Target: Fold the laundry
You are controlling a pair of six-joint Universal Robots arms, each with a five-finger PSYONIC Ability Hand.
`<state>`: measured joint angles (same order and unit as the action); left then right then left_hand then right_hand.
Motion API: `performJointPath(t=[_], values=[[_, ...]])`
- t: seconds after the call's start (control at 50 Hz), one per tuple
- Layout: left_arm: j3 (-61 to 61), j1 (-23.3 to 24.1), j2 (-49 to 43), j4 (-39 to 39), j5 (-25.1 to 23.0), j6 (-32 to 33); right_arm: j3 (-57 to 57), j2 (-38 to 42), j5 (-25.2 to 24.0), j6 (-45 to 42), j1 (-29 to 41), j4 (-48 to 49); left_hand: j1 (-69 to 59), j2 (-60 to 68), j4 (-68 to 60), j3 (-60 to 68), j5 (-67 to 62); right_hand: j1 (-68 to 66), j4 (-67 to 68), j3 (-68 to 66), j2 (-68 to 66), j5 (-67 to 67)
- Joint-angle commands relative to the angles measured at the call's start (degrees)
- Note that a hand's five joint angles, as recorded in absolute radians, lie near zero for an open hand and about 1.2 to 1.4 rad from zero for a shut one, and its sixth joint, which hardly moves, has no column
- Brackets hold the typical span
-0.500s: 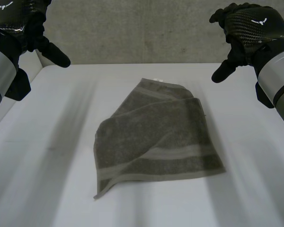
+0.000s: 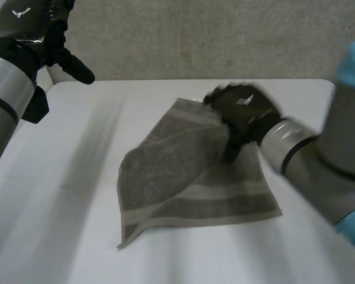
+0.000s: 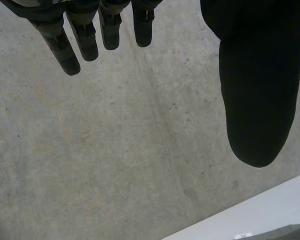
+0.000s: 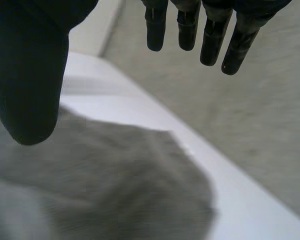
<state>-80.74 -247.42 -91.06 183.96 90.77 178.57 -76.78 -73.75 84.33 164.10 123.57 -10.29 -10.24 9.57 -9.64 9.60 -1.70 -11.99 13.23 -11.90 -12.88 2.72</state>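
Note:
A grey-green towel (image 2: pixel 189 177) lies crumpled and partly folded over itself in the middle of the white table (image 2: pixel 77 236). My right hand (image 2: pixel 242 115) hovers over the towel's far right part, fingers (image 4: pixel 190 27) straight and apart from the thumb (image 4: pixel 30 75), holding nothing. In the right wrist view the towel (image 4: pixel 115 190) lies under that palm. My left hand (image 2: pixel 47 35) is raised at the far left, off the towel, with fingers (image 3: pixel 90 35) and thumb (image 3: pixel 255 95) spread and empty, facing the wall.
A grey concrete wall (image 2: pixel 195 35) runs behind the table's far edge. A strip of table edge (image 3: pixel 270 205) lies below the left hand.
My right hand has swung down and left from the far right corner to above the towel's far right part. The left hand has shifted slightly. The towel lies as before.

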Motion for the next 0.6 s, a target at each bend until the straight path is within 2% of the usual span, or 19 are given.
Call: performJointPath(t=[0.02,0.12,0.18,0.22,0.28,0.4,0.56,0.6], values=[[1.4,-3.0,-5.7,0.7,-1.7,-0.1,0.0,6.9,-3.4,-0.3,6.0,-1.0,-1.0,1.7,-1.6,1.6,0.5,2.0,-3.2,1.9,2.9,-2.7],[0.4,-4.6,-7.9,0.9,-1.7,-0.1,1.0,15.1,-3.3,-0.7,12.4,2.4,-0.8,1.5,-1.4,1.5,0.6,1.1,-2.3,1.0,2.0,-1.8],[-0.8,-5.0,-9.1,0.8,-1.6,-0.2,0.9,16.7,-3.1,-0.9,13.4,4.3,-0.5,1.2,-1.1,1.1,1.0,0.6,-1.8,0.5,1.4,-1.3],[-2.1,-5.5,-9.2,0.9,-1.6,-0.2,0.6,19.2,-2.6,-1.5,14.2,8.7,-0.5,1.2,-1.1,1.1,1.0,-6.6,5.4,-6.7,-5.7,5.9],[-4.5,-6.8,-9.2,1.0,-1.7,-0.1,0.5,21.1,-2.2,-1.9,15.6,12.0,-0.1,0.8,-0.7,0.8,1.3,-9.5,8.3,-9.6,-8.6,8.8],[-8.1,-8.2,-9.0,2.4,-2.0,-0.1,0.8,23.2,-1.8,-2.8,17.1,13.8,0.2,0.5,-0.4,0.4,1.7,-15.1,13.8,-15.2,-14.2,14.3],[-10.9,-9.4,-8.8,4.4,-2.0,-0.1,2.6,26.6,0.7,-3.7,17.6,14.0,0.2,0.5,-0.4,0.4,1.7,-32.1,30.8,-32.2,-31.2,31.3],[-11.1,-9.4,-8.8,4.5,-2.0,-0.1,3.5,27.3,1.3,-4.8,17.6,14.0,0.2,0.5,-0.4,0.4,1.7,-49.6,48.4,-49.7,-48.7,48.9]])
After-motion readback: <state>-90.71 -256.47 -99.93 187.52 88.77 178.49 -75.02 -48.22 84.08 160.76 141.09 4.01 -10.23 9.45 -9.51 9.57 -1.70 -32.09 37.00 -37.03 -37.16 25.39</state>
